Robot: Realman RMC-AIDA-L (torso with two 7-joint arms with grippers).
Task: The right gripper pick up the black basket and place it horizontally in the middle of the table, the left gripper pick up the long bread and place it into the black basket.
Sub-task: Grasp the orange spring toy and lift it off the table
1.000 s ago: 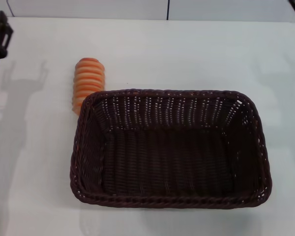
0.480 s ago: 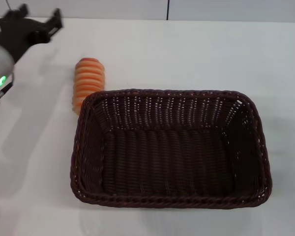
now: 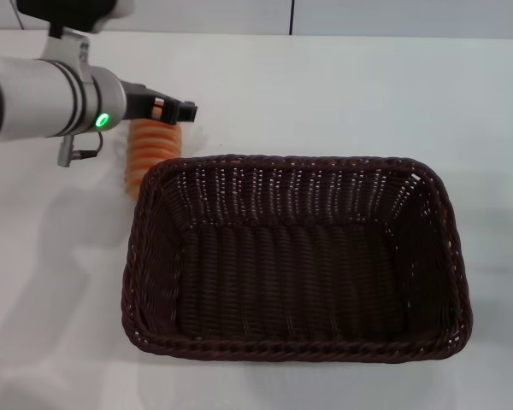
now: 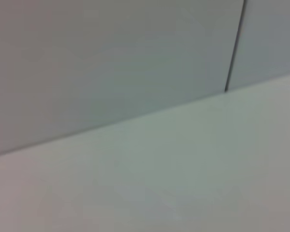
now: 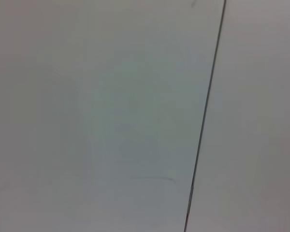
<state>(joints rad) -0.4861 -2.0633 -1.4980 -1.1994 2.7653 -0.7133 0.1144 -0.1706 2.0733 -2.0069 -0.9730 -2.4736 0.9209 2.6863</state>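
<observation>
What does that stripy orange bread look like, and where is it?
The long bread is a small oblong loaf with ridges in orange and cream stripes running across it. It lies on the white table, just outside the black basket, at its far left corner, and its near end seems to touch or slip behind the rim. The left gripper is over its far end and hides that part; whether it touches the bread cannot be seen. The basket has nothing in it.
</observation>
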